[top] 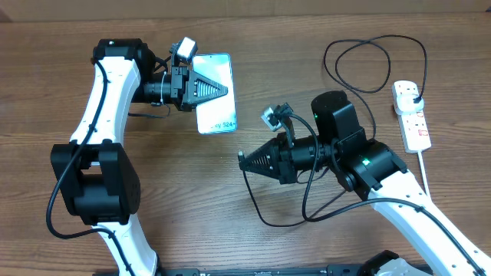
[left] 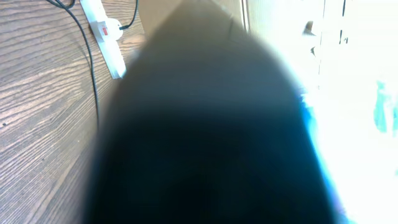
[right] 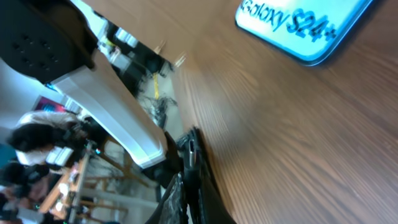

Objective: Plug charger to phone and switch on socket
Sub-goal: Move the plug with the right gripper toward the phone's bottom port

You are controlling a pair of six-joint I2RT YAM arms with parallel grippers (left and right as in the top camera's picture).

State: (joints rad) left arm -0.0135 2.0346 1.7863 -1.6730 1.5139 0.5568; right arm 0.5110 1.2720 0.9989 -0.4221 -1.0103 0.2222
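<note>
While the overhead view takes in the whole wooden table [top: 192,207], each wrist camera gives only a narrow slice. The left arm [top: 107,92] reaches out with the phone [top: 219,115] and the right arm [top: 399,199] stretches toward it from the opposite side, facts neither wrist view shows.

The socket [top: 414,123] lies well away from the phone, beyond the right arm, with the white plug of the charger [top: 415,95] seated in its far end. The left wrist view catches that strip [left: 106,37] and a run of thin black cable [left: 93,74] at its edge. The rest is filled by the held phone as a dark blur beside the bright glare of the room.

Only the right wrist view makes the phone's lettering [right: 298,25] readable — "Galaxy S24+".

From overhead the left gripper [top: 227,90] holds the phone up, clamped between its fingers. The right gripper [top: 241,159] sits near the phone's lower end, apart from it, and points at it. Its fingers [right: 186,186] are pinched on the charger — a thin grey end pokes out between them, and the cable trails back under the arm.
</note>
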